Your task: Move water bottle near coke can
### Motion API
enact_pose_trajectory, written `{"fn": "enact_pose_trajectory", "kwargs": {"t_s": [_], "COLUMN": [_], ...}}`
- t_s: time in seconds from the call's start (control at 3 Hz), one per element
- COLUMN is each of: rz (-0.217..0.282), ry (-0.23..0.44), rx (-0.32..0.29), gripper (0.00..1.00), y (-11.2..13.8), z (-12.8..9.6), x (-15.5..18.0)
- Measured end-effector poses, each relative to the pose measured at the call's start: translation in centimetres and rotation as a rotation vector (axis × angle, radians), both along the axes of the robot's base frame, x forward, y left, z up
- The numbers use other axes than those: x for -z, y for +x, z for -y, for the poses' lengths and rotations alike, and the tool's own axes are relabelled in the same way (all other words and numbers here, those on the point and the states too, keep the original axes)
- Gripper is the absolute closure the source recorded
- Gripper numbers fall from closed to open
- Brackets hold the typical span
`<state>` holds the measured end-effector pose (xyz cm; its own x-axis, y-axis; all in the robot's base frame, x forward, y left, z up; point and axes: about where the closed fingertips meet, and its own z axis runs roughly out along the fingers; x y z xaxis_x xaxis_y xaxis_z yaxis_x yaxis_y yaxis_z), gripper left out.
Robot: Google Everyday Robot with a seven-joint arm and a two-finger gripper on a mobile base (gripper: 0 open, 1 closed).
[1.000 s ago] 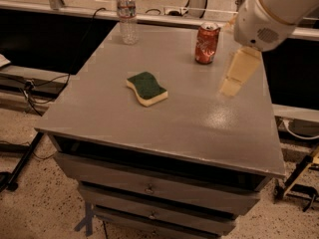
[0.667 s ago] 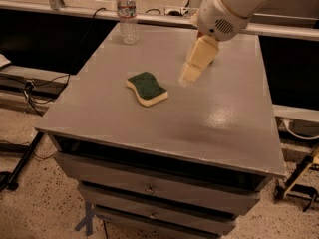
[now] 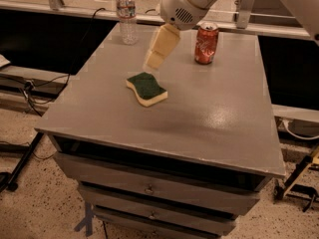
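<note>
the water bottle (image 3: 126,14) is standing upright at the far left corner of the grey desk (image 3: 214,118), clear body, label band round the middle, cap right up near the top edge of the view. the coke can (image 3: 206,44) is sitting upright too, red with white script and a silver top, along the far side and right of the middle, so the two are standing well apart with bare desk between them. and here is the pincer (image 3: 151,63), cream-coloured, hanging from the bulky white arm (image 3: 184,4) that is reaching in from the top of the view. it is pointing down and to the left, hovering over the desk between the bottle and the can, nearer the camera than both, its tip just above the far edge of the sponge (image 3: 146,88). how far open it is i cannot tell from this angle, but it is carrying nothing: the bottle is resting on the desk, apart from it. the sponge is lying flat left of the middle, green side up over a yellow body. below the top, drawers (image 3: 149,188) are showing along the front, and cables (image 3: 30,88) are trailing over the speckled floor at the left.
</note>
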<state>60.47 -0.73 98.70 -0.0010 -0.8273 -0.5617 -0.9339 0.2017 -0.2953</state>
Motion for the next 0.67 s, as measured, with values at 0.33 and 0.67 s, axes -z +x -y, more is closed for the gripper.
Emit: {"fn": "enact_pose_trajectory", "kwargs": {"t_s": [0.33,0.67], "rz": [0.029,0.063], "ry": [0.063,0.171], "rx": [0.004,0.031], "gripper": [0.00,0.00], "y": [2.3,7.6], "z": [-1.1,-2.9], "x": [0.0,0.5]}}
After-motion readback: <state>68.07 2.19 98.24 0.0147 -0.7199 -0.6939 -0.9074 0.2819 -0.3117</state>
